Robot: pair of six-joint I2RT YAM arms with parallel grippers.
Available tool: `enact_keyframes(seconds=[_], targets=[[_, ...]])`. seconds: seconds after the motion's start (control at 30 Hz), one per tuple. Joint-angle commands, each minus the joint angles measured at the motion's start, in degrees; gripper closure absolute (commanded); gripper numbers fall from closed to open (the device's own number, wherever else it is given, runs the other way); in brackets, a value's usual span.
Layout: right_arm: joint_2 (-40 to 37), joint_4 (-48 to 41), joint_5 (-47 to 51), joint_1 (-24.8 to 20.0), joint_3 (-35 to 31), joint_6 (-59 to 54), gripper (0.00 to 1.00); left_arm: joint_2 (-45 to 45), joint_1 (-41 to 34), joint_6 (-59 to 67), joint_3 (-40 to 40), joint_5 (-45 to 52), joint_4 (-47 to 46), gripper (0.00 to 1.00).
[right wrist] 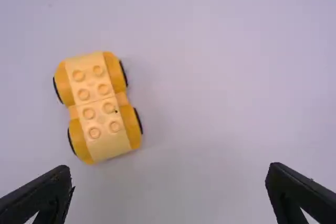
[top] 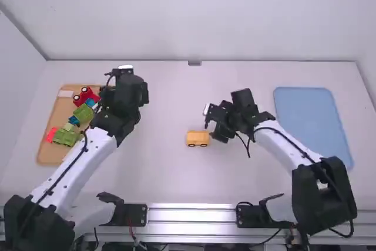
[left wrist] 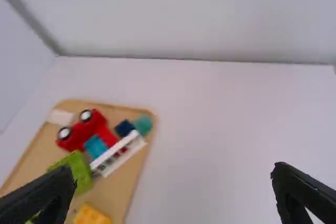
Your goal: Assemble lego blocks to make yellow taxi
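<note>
Open passage between left arm (top: 85, 160) and yellow car (top: 198, 136), right arm (top: 286, 149) between car and blue tray (top: 311, 119)

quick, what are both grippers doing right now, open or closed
Left gripper: jaws wide open, holding nothing.
Right gripper: jaws wide open, holding nothing, yellow wheeled base nearby.

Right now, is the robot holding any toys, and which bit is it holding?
Nothing is held: the left gripper and right gripper are both open and empty. The yellow four-wheeled car base sits on the table.
</note>
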Motion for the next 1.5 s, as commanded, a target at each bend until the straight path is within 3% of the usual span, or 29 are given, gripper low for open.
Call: enact_keyframes(seconds=[0.0,0.2,0.37,0.53,0.6,0.7,0.8,1.13,1.3,1.47], targets=[[-1.6,0.1,1.3,1.0,0.8,0.0,0.01,-0.7,4.9,-3.2,1.8,-1.6,-1.0,0.01],[-1.7,0.9,1.5,3.3,0.8,0.5,0.01,-0.5,22.1,-6.6,8.3,20.1,-7.0,0.01],[-1.7,2.0,1.5,3.8,0.9,0.1,0.01,1.9,32.4,-14.9,16.8,22.3,-22.6,0.01],[-1.7,3.3,1.5,3.8,0.8,0.1,0.01,6.3,37.1,-16.4,25.2,21.2,-37.0,0.01],[-1.7,3.3,1.5,3.8,0.8,0.1,0.02,7.1,37.8,-16.4,26.8,23.5,-38.8,0.01],[-1.7,3.3,1.5,3.8,0.8,0.1,0.01,7.1,37.4,-14.4,29.5,35.1,-39.3,0.01],[-1.7,3.3,1.6,3.8,0.8,0.2,0.02,7.1,37.4,-15.3,29.5,37.3,-36.6,0.01],[-1.7,4.4,1.2,3.8,0.8,0.1,0.02,14.7,37.4,-22.2,31.3,37.8,-34.4,0.01],[-1.7,4.9,1.1,3.8,0.9,0.9,0.01,26.1,37.4,-24.5,37.9,35.3,-39.4,0.00],[-1.7,4.6,1.1,3.8,0.8,1.7,0.01,31.3,38.8,-28.0,39.2,30.2,-44.3,0.00]])
